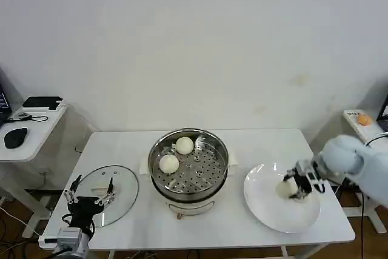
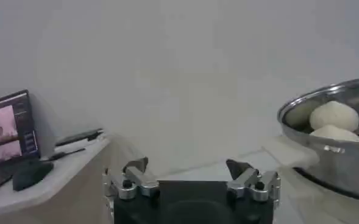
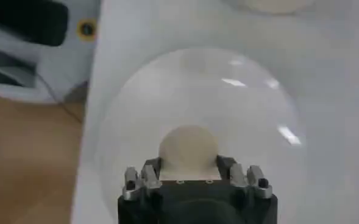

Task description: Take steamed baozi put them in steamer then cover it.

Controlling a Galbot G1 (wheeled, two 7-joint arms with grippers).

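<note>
Nearest, the left gripper (image 1: 91,193) hangs idle with its fingers spread apart, high up in front of a glass lid (image 1: 118,187) lying flat on the white table (image 1: 254,141). Across the table, the right gripper (image 1: 301,184) is clamped around a steamed baozi (image 3: 188,150) above a white plate (image 1: 270,210). Beyond and between the grippers, the steamer (image 1: 215,177) holds two more baozi (image 1: 169,163).

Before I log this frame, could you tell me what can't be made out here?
- Bun above the plate: its near half is hidden by the right gripper in the right wrist view.
- Steamer: cut off by the left wrist view's edge.
- Steamer's base: mostly hidden beneath the pot in the head view.
</note>
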